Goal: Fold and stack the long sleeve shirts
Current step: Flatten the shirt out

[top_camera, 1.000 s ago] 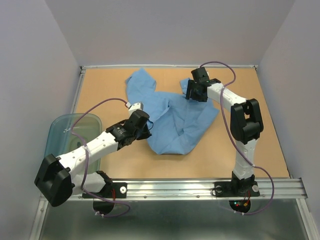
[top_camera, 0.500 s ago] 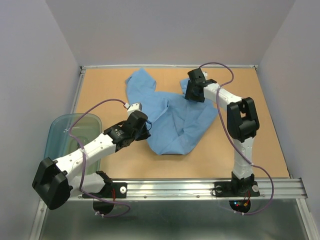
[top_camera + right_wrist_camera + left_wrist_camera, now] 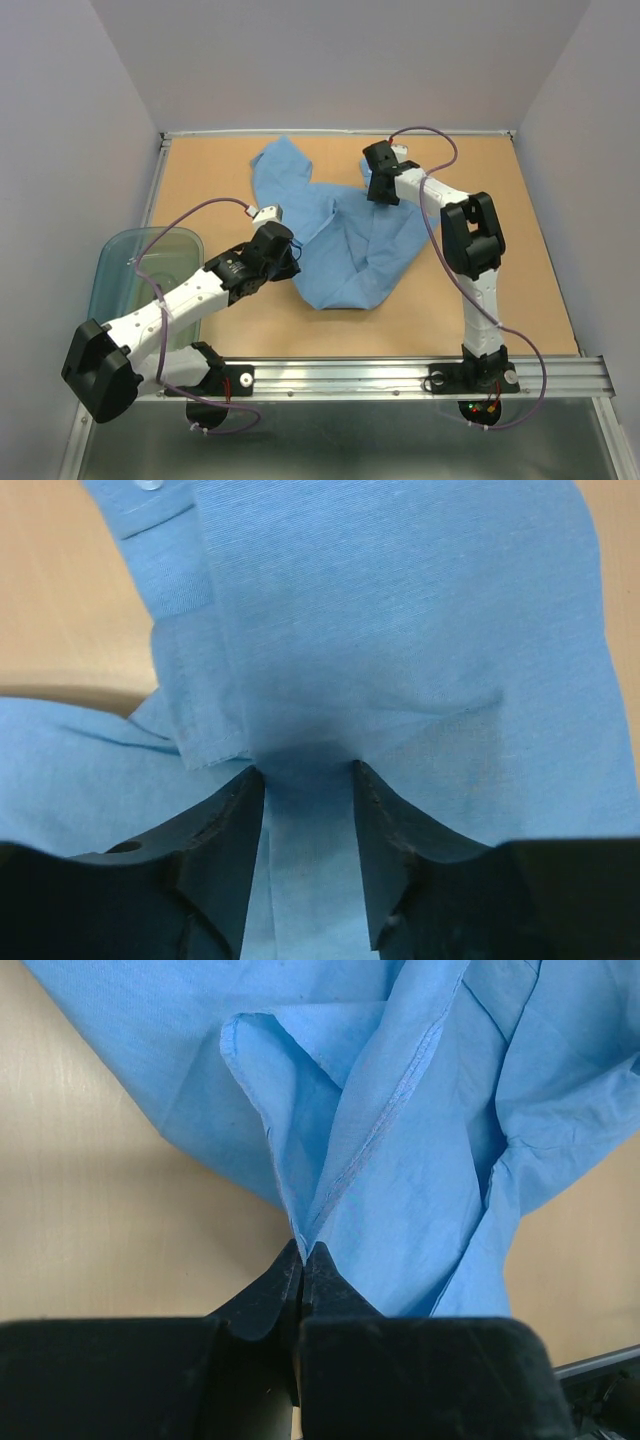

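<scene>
- While the long sleeve shirt [image 3: 345, 235] lies rumpled and loosely spread on the middle of the bench [image 3: 510, 210], one sleeve trails away toward the far left.
- At the shirt's near left edge, the left gripper [image 3: 302, 1255] is pinched tight on a raised fold of the blue cloth.
- At the shirt's far right edge, the right gripper [image 3: 307, 775] presses down on the cloth with its jaws partly apart; fabric fills the gap, unclamped.
- Well left of the shirt stands a clear bluish tub [image 3: 120, 265].
</scene>
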